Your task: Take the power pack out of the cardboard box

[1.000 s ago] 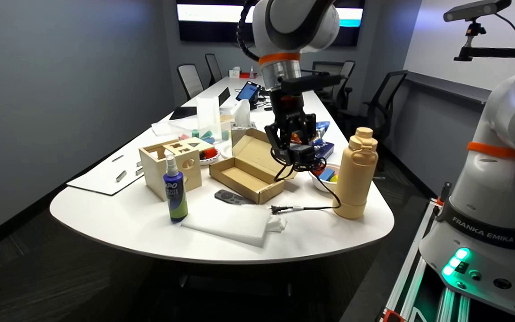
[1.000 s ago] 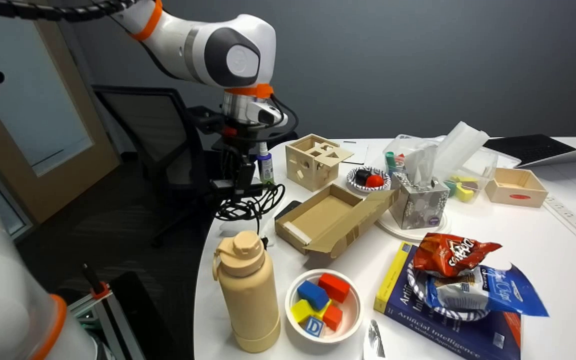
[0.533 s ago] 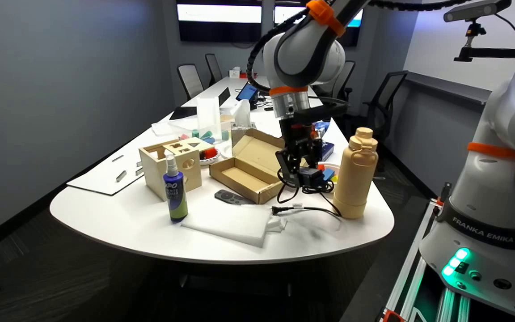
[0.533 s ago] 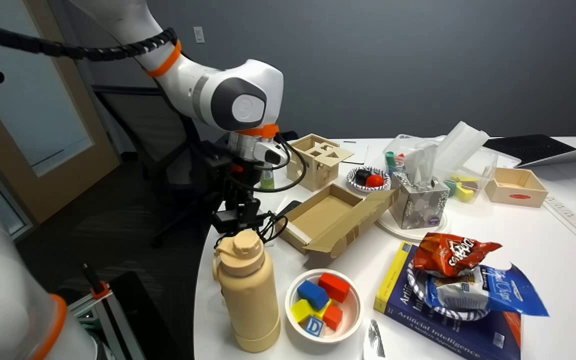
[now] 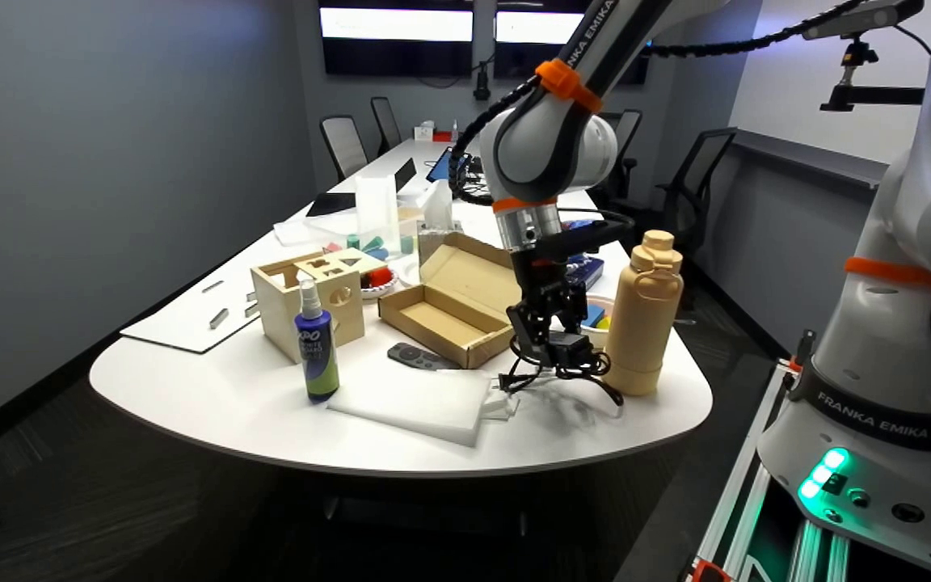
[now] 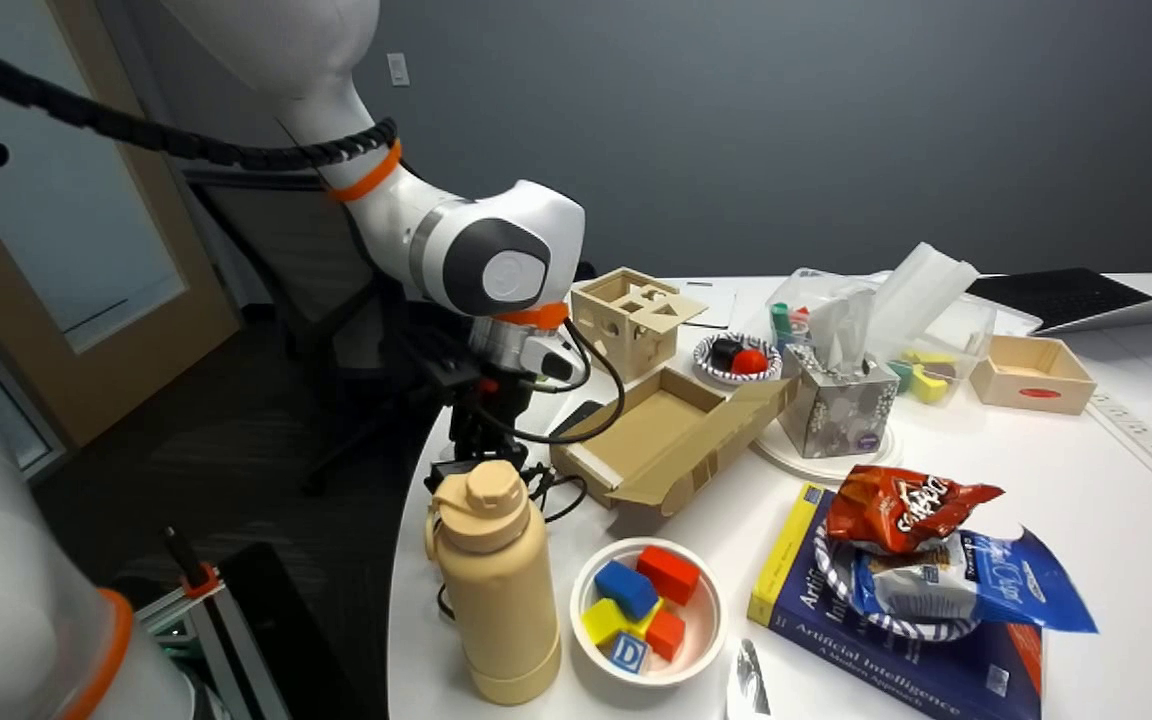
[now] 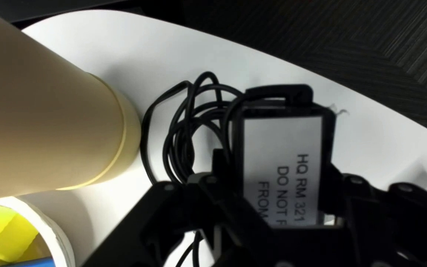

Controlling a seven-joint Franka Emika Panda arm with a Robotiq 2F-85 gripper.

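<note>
A: What lies at the left end of the table (image 5: 255,408)?

B: In an exterior view, a thin white board (image 5: 179,323) lies flat. Next comes a pale wooden shape box (image 5: 278,315), its top panel sitting askew, and just in front of it a purple and green spray bottle (image 5: 318,347) stands upright.

A: Moving right?

B: A dark remote (image 5: 415,356) lies just beside the cardboard box (image 5: 449,315), whose lid is open and tilted back. A white folded sheet (image 5: 413,404) lies nearer the table's edge.

A: Where's the power pack (image 5: 569,349), then?

B: Out of the cardboard box, to its right. The gripper (image 7: 278,178) is clamped on it: the wrist view shows the jaws against opposite sides of the black block, a white label (image 7: 267,142) facing the camera. Black cord (image 7: 188,146) is looped beside it.

A: Does it touch the table?

B: The block looks raised above it. Some of the cord rests there.

A: And farther right?

B: A tan jug (image 5: 645,323) stands upright near the power pack, and a white bowl (image 6: 704,625) of coloured blocks (image 6: 626,588) sits near the jug in both exterior views. Last comes the arm's white base (image 5: 890,469), with green lights (image 5: 823,473) lit.
</note>
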